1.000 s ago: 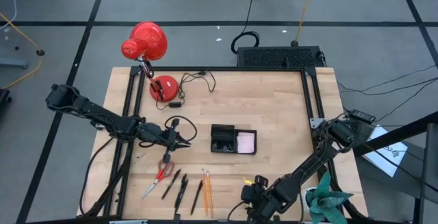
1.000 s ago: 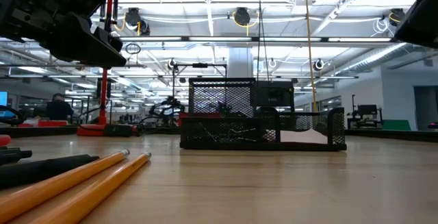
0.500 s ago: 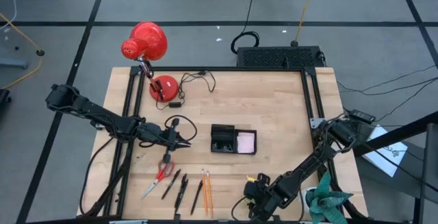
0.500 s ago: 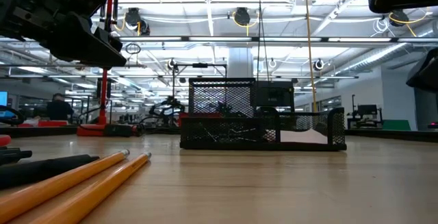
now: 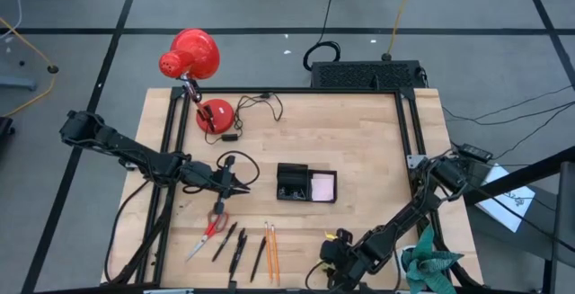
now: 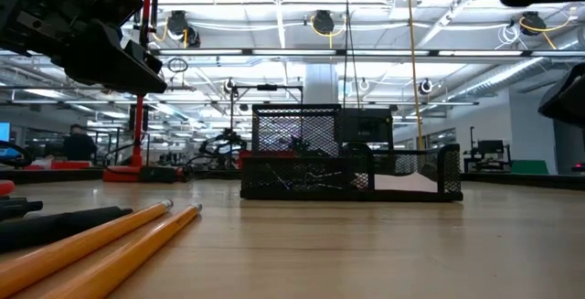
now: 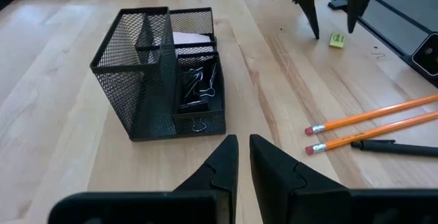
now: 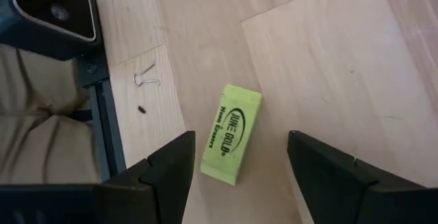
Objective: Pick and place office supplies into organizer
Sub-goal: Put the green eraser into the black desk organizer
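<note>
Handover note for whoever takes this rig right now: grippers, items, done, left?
Right gripper: open, poised above the yellow eraser lying on the table near the front edge.
Left gripper: shut, empty, waiting left of the organizer.
Done: binder clips and pink sticky-note pad are in the organizer.
Left: eraser, scissors, pens and pencils, all on the table in front of the organizer.

Black mesh organizer (image 5: 305,184) mid-table, pencils (image 5: 270,251), pens (image 5: 232,245), scissors (image 5: 210,231) alongside
</note>
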